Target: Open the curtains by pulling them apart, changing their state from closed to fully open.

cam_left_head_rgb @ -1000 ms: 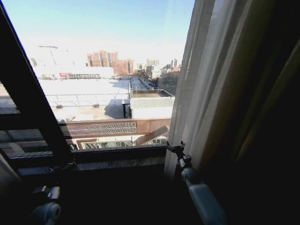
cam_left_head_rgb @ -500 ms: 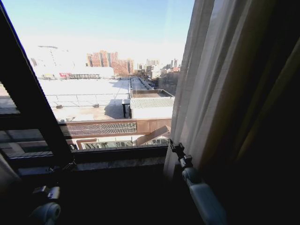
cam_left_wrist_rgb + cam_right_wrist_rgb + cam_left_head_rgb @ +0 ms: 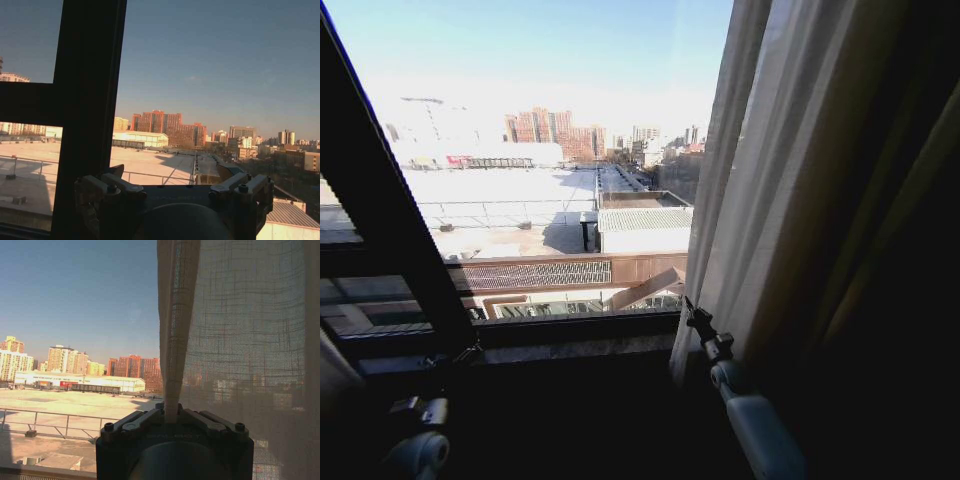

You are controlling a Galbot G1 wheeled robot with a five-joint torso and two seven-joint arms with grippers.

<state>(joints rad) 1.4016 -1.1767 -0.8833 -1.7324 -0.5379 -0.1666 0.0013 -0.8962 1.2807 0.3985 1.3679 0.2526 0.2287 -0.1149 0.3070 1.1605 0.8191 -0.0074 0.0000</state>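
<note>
Head view showed the window (image 3: pixel 540 170) across the left and centre, its glass uncovered, with rooftops and distant buildings (image 3: pixel 555 128) in bright sun beyond. A black frame bar (image 3: pixel 380 210) ran slantwise down the left side, and a dark sill (image 3: pixel 570 335) lay along the bottom of the glass. The curtains (image 3: pixel 760 190) hung bunched at the right side of the window, pale and pleated, with a dark drape (image 3: pixel 910 300) just beside them farther right.

At the inner edge of that sheer panel, low down near the sill, the right tool (image 3: pixel 694 318) reached up on its pale arm and touched the fabric. From the right wrist view, the right tool (image 3: pixel 171 421) had its two fingers (image 3: pixel 135 423) drawn together on a narrow fold of the curtains (image 3: pixel 240 340), the gathered edge rising straight up from between them while the rest of the weave hung beside it, the city showing faintly through.

The left tool (image 3: pixel 440 362) sat low in shadow at the bottom left, under the frame bar. In the left wrist view the left tool (image 3: pixel 172 192) pointed at the frame bar (image 3: pixel 87 100) and open sky, its fingers (image 3: pixel 117 184) set well apart and holding nothing.
</note>
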